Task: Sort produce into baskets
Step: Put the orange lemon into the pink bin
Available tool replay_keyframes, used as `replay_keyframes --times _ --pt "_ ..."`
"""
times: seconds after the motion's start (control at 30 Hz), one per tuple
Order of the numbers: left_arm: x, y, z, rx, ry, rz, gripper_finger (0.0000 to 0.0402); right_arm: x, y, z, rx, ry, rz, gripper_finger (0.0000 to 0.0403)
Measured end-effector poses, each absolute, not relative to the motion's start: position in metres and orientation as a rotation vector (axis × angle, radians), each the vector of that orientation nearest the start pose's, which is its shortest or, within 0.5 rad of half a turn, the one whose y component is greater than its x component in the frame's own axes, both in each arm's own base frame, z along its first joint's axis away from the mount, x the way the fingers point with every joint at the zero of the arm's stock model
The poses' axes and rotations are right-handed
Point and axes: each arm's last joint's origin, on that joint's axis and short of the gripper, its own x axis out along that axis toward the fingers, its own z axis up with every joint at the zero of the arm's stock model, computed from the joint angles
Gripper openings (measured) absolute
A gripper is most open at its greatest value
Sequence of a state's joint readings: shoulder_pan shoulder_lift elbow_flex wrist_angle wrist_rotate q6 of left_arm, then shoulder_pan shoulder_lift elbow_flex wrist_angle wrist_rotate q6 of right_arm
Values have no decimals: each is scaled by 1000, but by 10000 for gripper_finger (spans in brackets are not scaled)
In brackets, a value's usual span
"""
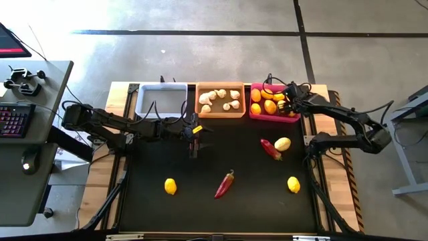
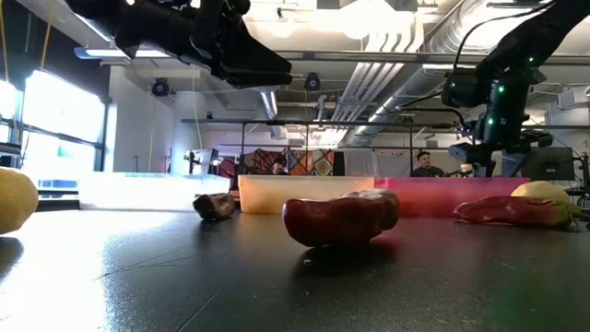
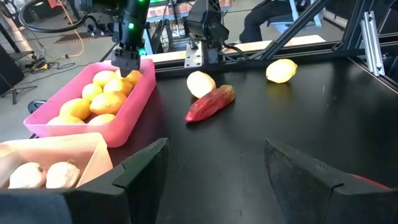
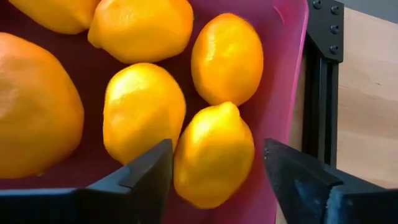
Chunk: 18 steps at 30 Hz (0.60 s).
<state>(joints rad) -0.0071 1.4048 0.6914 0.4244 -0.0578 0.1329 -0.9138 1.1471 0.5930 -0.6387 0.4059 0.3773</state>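
Note:
My right gripper (image 1: pixel 289 104) hangs open over the right end of the magenta pink basket (image 1: pixel 254 115). In the right wrist view (image 4: pixel 216 149) its fingers stand on either side of a lemon (image 4: pixel 214 155) that lies in the basket among several other lemons. My left gripper (image 1: pixel 194 140) is open and empty over the black mat, in front of the orange basket (image 1: pixel 219 114); it also shows in the left wrist view (image 3: pixel 214 168). The orange basket holds several garlic bulbs (image 1: pixel 221 99). The white basket (image 1: pixel 160 100) stands on its left.
On the mat lie a yellow lemon (image 1: pixel 170 186) near left, a red chili (image 1: pixel 225 184) near the middle, a lemon (image 1: pixel 293 184) near right, and a pale lemon (image 1: pixel 283 143) touching a red chili (image 1: pixel 270 148). A small dark item (image 2: pixel 214 205) lies near the orange basket.

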Motion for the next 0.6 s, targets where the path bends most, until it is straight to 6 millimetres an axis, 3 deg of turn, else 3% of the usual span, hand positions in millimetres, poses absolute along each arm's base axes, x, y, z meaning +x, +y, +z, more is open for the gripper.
replay_keyframes --times 0.17,0.3,0.43,0.6 --pt "294 0 221 146 293 48 248 103 -153 181 583 1035 -1364 255" --pt "294 1 221 146 293 51 248 104 -149 194 556 1018 -1348 250" --pt "293 3 221 145 294 60 248 112 -138 219 479 931 -1289 231" --pt "293 6 221 142 294 69 248 127 -106 240 394 857 -1121 179"
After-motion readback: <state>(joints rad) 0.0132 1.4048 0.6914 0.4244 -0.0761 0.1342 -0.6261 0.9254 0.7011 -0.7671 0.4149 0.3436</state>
